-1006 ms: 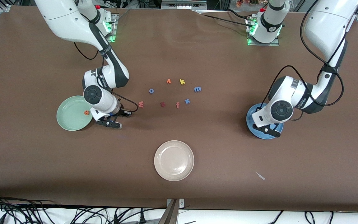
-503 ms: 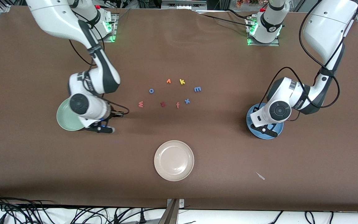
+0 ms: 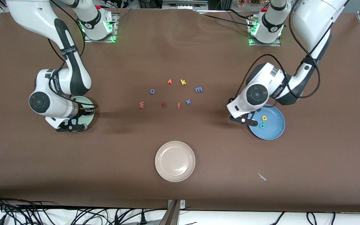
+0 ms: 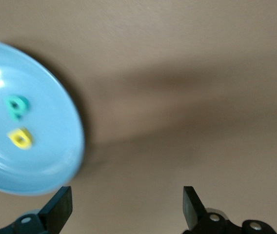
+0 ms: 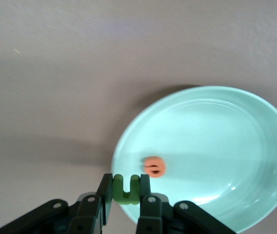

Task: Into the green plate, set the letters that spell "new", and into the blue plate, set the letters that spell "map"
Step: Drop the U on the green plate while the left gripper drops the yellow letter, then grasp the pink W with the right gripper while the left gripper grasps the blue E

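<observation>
Both arms moved: front view, my left gripper [image 3: 251, 121] slid off the blue plate [image 3: 275, 129], leaving the a [image 3: 264, 118] and p [image 3: 262, 125]. Left wrist view: its jaws gape, empty. Right wrist view: my right gripper [image 5: 127, 192] pinches the n [image 5: 127, 188] over the green plate [image 5: 226, 122], beside the e [image 5: 154, 166].

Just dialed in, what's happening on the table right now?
The right gripper is shut on the green n over the rim of the green plate, where the orange e already lies. The left gripper is open over the table beside the blue plate, which holds the yellow a and teal p. The w and m lie on the table among the spare letters.
</observation>
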`<action>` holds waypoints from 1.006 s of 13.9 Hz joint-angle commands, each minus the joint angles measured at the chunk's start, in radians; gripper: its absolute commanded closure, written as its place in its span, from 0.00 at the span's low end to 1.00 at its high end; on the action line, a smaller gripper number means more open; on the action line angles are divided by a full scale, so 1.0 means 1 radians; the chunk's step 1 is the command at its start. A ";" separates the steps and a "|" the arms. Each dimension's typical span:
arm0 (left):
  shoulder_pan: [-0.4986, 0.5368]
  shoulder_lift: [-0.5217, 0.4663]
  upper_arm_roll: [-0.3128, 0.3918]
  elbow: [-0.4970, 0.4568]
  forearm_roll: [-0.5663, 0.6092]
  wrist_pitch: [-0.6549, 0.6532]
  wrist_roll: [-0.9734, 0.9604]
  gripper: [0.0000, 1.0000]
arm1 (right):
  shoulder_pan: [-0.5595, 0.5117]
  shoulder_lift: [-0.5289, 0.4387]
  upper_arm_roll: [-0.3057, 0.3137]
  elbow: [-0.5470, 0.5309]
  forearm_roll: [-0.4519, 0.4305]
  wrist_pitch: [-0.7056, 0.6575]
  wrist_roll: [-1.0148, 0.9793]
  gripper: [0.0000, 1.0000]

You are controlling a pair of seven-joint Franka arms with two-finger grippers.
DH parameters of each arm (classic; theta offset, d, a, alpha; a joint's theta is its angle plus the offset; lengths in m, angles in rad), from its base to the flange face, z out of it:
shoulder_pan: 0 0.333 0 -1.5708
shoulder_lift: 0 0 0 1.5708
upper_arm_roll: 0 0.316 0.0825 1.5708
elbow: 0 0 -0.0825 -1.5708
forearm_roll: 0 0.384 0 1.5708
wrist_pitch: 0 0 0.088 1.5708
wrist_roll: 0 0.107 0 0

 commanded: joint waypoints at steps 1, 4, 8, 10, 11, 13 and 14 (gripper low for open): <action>-0.063 0.000 -0.013 -0.011 -0.024 -0.012 -0.255 0.00 | 0.010 -0.063 -0.034 -0.178 -0.003 0.185 -0.101 1.00; -0.163 0.039 -0.013 -0.009 -0.024 0.015 -0.591 0.00 | -0.002 -0.054 -0.042 -0.179 0.003 0.221 -0.146 0.01; -0.211 0.078 -0.013 -0.021 -0.024 0.108 -1.011 0.00 | 0.010 -0.058 -0.034 -0.035 0.018 -0.027 -0.115 0.00; -0.228 0.078 -0.012 -0.035 -0.024 0.171 -1.227 0.00 | 0.052 -0.060 -0.022 -0.025 0.020 -0.038 -0.014 0.00; -0.230 0.078 -0.013 -0.037 -0.023 0.197 -1.355 0.00 | 0.076 -0.060 -0.002 -0.024 0.020 -0.035 0.044 0.00; -0.254 0.078 -0.012 -0.038 -0.009 0.224 -1.542 0.00 | 0.108 -0.060 0.050 -0.024 0.020 -0.011 0.178 0.00; -0.262 0.080 -0.010 -0.044 -0.008 0.231 -1.572 0.00 | 0.120 -0.060 0.073 -0.025 0.020 0.003 0.221 0.00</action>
